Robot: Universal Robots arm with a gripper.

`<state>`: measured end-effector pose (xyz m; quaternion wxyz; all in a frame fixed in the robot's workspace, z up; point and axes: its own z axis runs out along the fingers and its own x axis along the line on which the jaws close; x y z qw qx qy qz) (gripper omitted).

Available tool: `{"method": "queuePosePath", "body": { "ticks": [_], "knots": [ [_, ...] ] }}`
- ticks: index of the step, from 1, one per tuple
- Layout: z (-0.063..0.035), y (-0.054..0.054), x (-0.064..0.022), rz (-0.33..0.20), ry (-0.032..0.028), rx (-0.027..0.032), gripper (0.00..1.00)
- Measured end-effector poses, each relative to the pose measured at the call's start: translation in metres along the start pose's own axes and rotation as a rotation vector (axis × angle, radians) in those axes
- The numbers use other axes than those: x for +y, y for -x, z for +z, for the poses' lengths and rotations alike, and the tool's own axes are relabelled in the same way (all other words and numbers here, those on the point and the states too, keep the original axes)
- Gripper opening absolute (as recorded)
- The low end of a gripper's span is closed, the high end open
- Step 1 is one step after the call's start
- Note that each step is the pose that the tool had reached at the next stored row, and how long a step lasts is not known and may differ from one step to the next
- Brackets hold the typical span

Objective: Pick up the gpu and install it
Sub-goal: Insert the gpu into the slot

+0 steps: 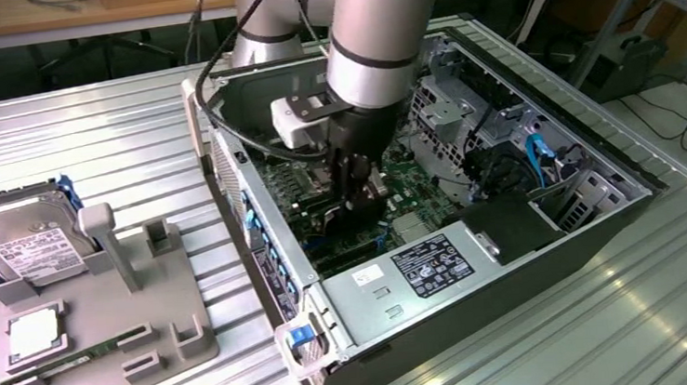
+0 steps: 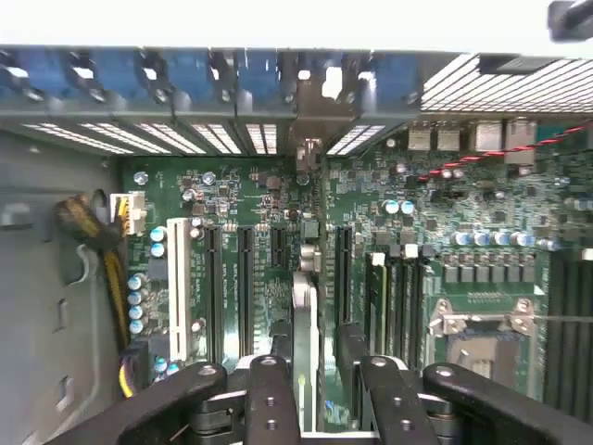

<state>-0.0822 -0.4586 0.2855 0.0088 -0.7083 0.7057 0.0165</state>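
The gpu [image 2: 306,311] appears edge-on in the wrist view, a thin card standing upright in a motherboard slot, its bracket end meeting the case's rear slot openings [image 2: 310,139]. My gripper [image 2: 310,408] straddles the card. One finger [image 2: 271,399] sits close on one side, and the other finger [image 2: 380,399] stands off it by a narrow gap, so the jaws are slightly open. In the exterior view the gripper [image 1: 363,200] reaches down inside the open computer case [image 1: 262,256], over the dark gpu [image 1: 343,219] on the green motherboard [image 1: 425,195].
A grey holder [image 1: 95,336] at the exterior view's left carries a silver hard drive [image 1: 24,244], a square chip [image 1: 32,334] and a green memory stick [image 1: 84,351]. The power supply [image 1: 431,264], drive cages and cables crowd the case. Empty slots [image 2: 243,278] lie beside the card.
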Motion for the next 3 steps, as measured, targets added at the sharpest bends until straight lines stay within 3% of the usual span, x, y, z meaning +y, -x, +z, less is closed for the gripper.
{"method": "queuePosePath", "body": {
  "ticks": [1, 3],
  "knots": [
    [-0.0056, 0.0002, 0.0001, 0.0, -0.0021, -0.0009, 0.34],
    [-0.0056, 0.0002, 0.0001, 0.0, -0.0022, -0.0031, 0.11]
  ]
}}
